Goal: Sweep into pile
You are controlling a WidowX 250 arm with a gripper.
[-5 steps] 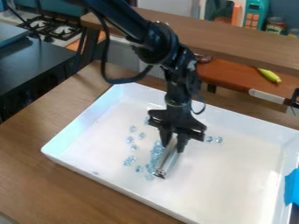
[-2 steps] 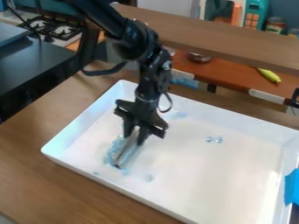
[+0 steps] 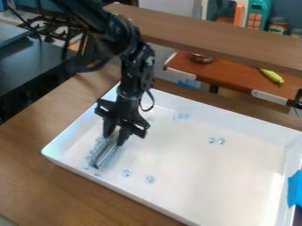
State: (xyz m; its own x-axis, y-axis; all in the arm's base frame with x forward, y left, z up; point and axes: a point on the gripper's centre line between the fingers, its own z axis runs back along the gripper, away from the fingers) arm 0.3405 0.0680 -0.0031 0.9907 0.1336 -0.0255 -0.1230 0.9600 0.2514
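Note:
My gripper point(image 3: 115, 137) hangs over the left part of the white tray point(image 3: 183, 194), shut on a grey bar-like sweeping tool point(image 3: 105, 152) whose lower edge is down at the tray floor. Clear blue beads point(image 3: 93, 152) are bunched along the tool's left side, partly hidden by it. Separate beads lie elsewhere: a bead point(image 3: 126, 173) and another bead point(image 3: 149, 179) near the front, a small group point(image 3: 181, 116) toward the back wall, and a pair point(image 3: 216, 141) right of the middle.
The tray's left wall point(image 3: 73, 126) rises close beside the tool. Behind the tray are a raised wooden shelf point(image 3: 218, 35) and a red-brown surface with a yellow-green toy point(image 3: 272, 75). Blue tape point(image 3: 295, 189) is on the tray's right edge.
My gripper and the tool have moved left across the tray, with many beads shifted left too. Beads at the front and back, formerly hidden or blurred, now show clearly.

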